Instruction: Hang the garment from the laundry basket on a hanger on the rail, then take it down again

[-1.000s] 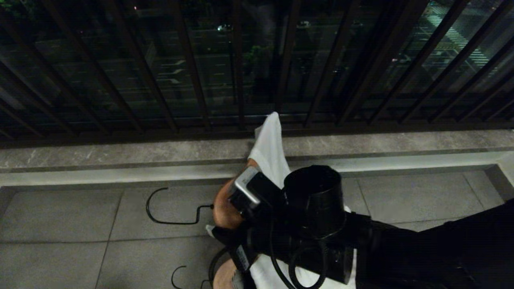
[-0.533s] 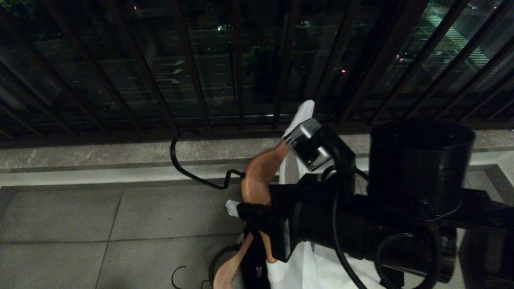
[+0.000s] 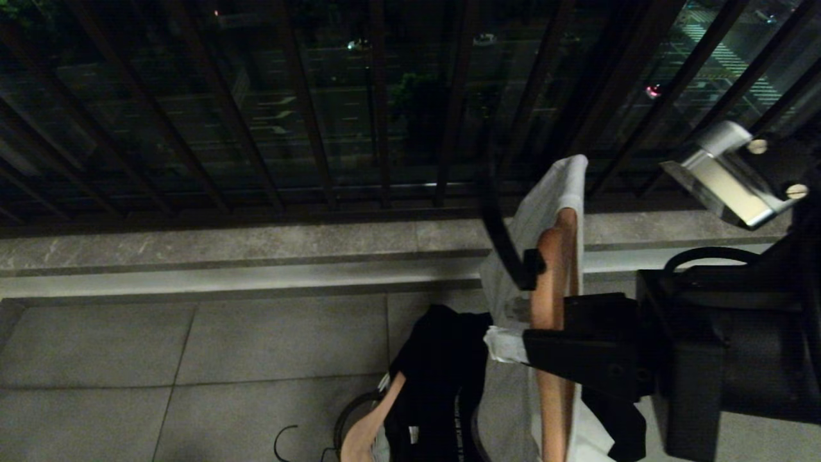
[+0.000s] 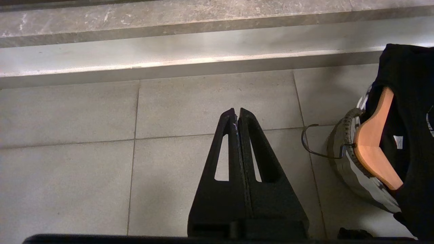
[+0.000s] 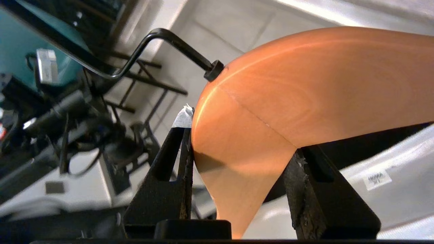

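At the lower right of the head view the right gripper (image 3: 545, 350) is clamped, jaws part open, across the middle of a wooden hanger (image 3: 551, 282) with a white garment (image 3: 545, 199) draped on it, its black hook (image 3: 497, 224) curving up toward the balcony railing (image 3: 378, 102). Left of it, at the bottom centre, the laundry basket (image 3: 341, 420) shows as a dark rim holding a black garment (image 3: 436, 366) on a second wooden hanger (image 3: 365, 430). In the left wrist view the left gripper (image 4: 236, 113) hangs over the floor tiles (image 4: 67, 162) with its fingers pressed together and holding nothing.

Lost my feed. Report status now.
Right gripper shut on orange wooden hanger carrying white garment. Left gripper shut, empty, above floor. Round laundry basket holds black garment. Nothing blocking.
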{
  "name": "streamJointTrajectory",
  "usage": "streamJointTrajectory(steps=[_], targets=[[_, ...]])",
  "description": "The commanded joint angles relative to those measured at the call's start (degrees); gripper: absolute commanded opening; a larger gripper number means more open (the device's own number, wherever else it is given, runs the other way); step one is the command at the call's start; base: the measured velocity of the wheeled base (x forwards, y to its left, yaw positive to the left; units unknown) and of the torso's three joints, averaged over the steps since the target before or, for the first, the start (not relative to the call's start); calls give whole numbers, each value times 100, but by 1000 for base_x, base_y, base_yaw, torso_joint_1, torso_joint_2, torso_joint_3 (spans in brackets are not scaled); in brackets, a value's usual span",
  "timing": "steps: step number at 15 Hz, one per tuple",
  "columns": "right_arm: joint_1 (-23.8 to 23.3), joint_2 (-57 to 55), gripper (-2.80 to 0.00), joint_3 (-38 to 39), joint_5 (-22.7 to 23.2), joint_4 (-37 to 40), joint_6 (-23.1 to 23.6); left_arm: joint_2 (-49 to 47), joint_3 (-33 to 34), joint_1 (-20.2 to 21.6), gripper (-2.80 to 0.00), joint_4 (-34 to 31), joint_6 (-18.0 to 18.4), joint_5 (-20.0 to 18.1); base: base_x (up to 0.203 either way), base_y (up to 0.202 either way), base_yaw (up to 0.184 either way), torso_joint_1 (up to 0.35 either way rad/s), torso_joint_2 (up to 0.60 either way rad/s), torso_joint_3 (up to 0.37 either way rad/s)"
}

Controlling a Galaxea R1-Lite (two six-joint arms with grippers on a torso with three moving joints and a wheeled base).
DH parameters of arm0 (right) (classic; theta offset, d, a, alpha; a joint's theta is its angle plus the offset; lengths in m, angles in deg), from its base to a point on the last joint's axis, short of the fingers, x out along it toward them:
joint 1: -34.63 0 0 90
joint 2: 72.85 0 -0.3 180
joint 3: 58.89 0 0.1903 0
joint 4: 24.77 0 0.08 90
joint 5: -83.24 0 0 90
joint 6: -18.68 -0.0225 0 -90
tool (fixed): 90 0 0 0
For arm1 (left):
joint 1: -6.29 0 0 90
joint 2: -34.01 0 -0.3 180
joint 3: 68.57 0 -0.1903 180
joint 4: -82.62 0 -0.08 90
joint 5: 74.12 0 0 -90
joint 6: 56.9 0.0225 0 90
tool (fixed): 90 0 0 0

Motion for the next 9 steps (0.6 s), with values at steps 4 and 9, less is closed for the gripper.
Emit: streamJointTrajectory(steps=[4, 9], targets=[[-876, 730, -280, 235, 323, 265, 174, 4, 9, 2, -280, 4, -1, -1, 0, 0, 0, 0, 0, 0], [-1022, 1614, -280, 137, 428, 1337, 266, 4, 9, 2, -280, 4, -1, -1, 0, 0, 0, 0, 0, 0]])
